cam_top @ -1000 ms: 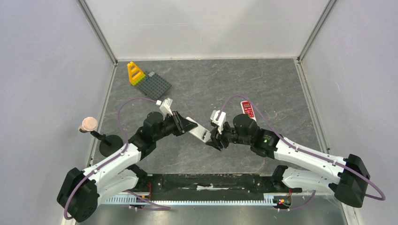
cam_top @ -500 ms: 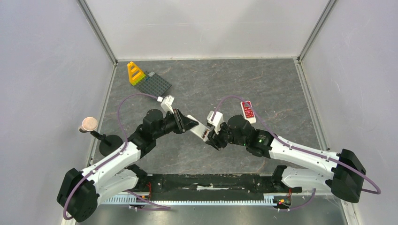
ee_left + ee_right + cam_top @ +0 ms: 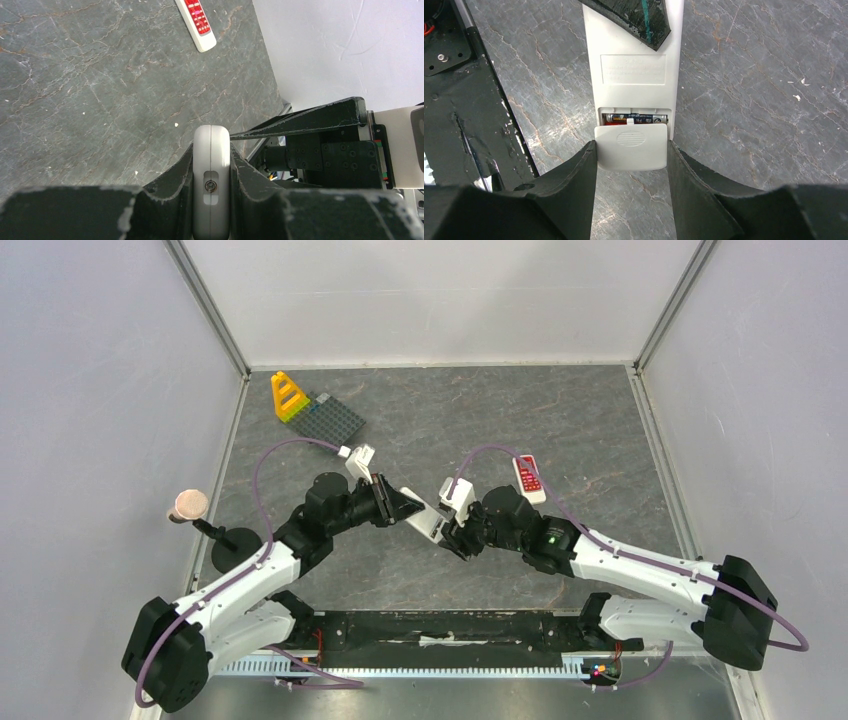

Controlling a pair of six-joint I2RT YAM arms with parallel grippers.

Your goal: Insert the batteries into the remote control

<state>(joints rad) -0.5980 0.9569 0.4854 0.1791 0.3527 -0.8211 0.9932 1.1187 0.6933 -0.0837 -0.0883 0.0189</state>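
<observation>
My left gripper (image 3: 396, 505) is shut on one end of a white remote (image 3: 424, 518) and holds it above the table; in the left wrist view the remote (image 3: 211, 186) stands edge-on between my fingers. My right gripper (image 3: 456, 536) is shut on the white battery cover (image 3: 631, 148), which sits at the remote's (image 3: 634, 70) open end. Through the gap above the cover I see batteries (image 3: 636, 119) lying in the compartment, one red-orange and one dark blue. Other batteries are not in view. A left fingertip (image 3: 634, 17) crosses the remote's far end.
A second, red-and-white remote (image 3: 528, 478) lies on the table behind my right arm; it also shows in the left wrist view (image 3: 197, 20). A yellow toy (image 3: 289, 397) and a grey baseplate (image 3: 336, 421) sit at the back left. A stand with a pink disc (image 3: 188, 505) is at the left edge.
My right gripper has moved slightly down with the cover; the compartment is still open. The left arm has shifted the remote slightly up and right.
</observation>
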